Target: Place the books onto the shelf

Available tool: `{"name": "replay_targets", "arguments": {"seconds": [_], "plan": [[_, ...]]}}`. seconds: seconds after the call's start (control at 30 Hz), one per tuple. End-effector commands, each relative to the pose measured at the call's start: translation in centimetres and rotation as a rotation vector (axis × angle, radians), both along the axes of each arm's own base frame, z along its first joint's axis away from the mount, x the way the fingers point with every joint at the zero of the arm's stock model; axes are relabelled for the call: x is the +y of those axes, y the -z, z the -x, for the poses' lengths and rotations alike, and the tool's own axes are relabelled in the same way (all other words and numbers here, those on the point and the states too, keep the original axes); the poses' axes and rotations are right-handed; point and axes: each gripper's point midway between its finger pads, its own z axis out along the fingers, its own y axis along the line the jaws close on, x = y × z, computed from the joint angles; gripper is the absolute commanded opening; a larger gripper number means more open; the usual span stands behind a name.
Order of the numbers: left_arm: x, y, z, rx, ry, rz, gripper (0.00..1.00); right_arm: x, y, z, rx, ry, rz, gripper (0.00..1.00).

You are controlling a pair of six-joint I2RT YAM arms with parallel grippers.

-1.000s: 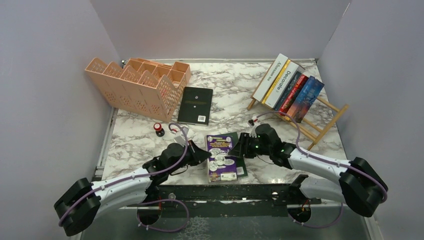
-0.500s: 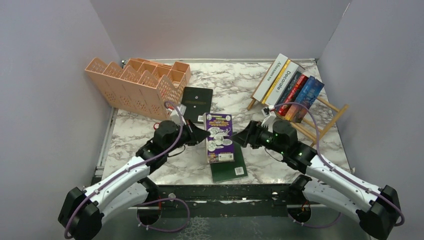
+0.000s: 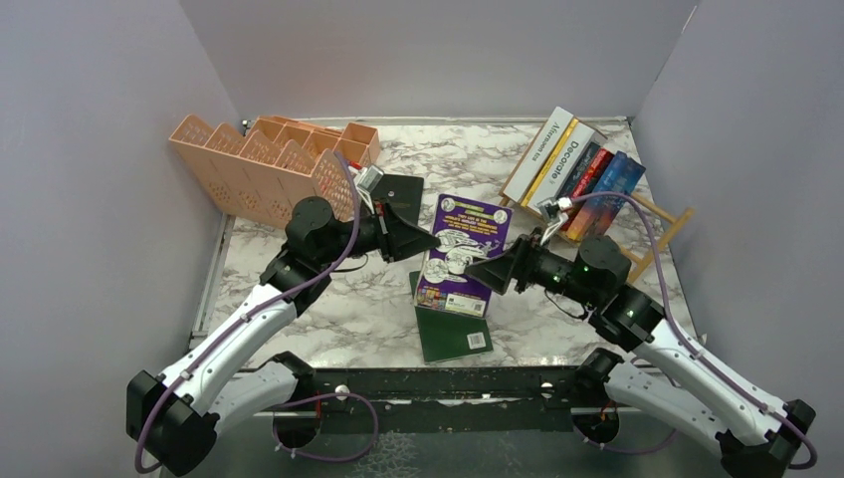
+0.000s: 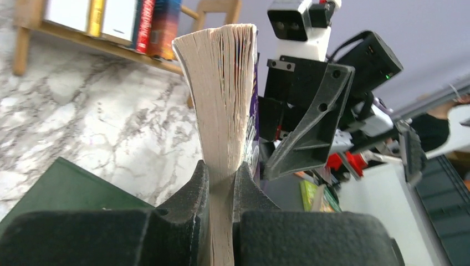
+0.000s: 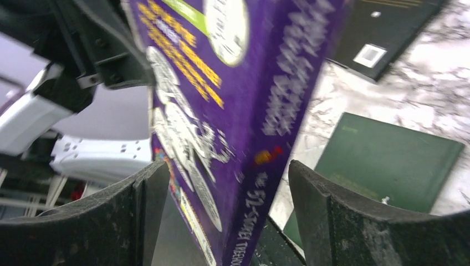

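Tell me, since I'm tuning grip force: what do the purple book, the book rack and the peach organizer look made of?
The purple book looks like a paperback: a glossy printed cover and fanned paper page edges. The book rack seems to be pale wood, probably unvarnished, built of thin slats. The peach organizer is likely moulded plastic: one even matte colour and regular lattice holes.

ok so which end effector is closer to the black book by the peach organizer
Left. The left end effector, shut on the purple book, is by the black book's near corner; the right end effector, jaws open, sits across the purple book, farther away.
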Motion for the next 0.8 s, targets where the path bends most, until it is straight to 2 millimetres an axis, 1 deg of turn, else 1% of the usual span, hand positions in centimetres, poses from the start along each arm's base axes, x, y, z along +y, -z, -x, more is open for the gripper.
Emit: {"name": "replay_targets", "arguments": {"seconds": [0.0,0.13,0.27,0.33,0.43,0.47,0.53,0.57,0.6,0.67,0.73,0.77], "plan": [[-0.3,-3.5,1.8,-0.105,0.117,0.084,0.00,1.0,-3.8,3.6,-0.155,-0.207,-0.110,0.80],[-0.1,-3.5,1.5,-0.113,0.094,0.084,0.00,0.5,-5.7,5.0,-0.227,-0.243,-0.181,0.71],[0.0,-3.4,1.3,-0.103,0.071,0.091,0.00,0.0,-6.8,5.5,-0.258,-0.236,-0.249,0.59],[0.2,-3.5,1.3,-0.111,0.061,0.091,0.00,0.0,-6.9,5.2,-0.251,-0.221,-0.250,0.50],[0.3,-3.1,1.1,-0.114,0.043,0.087,0.00,0.0,-6.7,4.3,-0.247,-0.182,-0.228,0.32],[0.4,-3.0,1.1,-0.115,0.039,0.086,0.01,-0.1,-6.7,3.9,-0.245,-0.160,-0.216,0.26],[0.5,-2.8,1.0,-0.127,0.033,0.075,0.30,-0.2,-6.6,2.9,-0.238,-0.116,-0.180,0.10],[0.6,-2.5,0.8,-0.129,0.020,0.060,0.42,-0.3,-6.4,2.4,-0.235,-0.095,-0.156,0.04],[0.7,-2.1,0.5,-0.135,-0.001,0.041,0.54,-0.5,-6.3,1.8,-0.234,-0.065,-0.135,0.02],[1.3,-1.1,-0.6,-0.129,-0.071,-0.019,0.67,-1.1,-6.1,0.5,-0.230,0.013,-0.099,0.02],[2.2,-0.1,-1.9,-0.120,-0.164,-0.093,0.75,-2.2,-5.8,-1.0,-0.229,0.109,-0.044,0.01],[2.8,0.5,-2.6,-0.116,-0.211,-0.133,0.78,-2.9,-6.0,-1.7,-0.232,0.161,-0.013,0.02]]}}
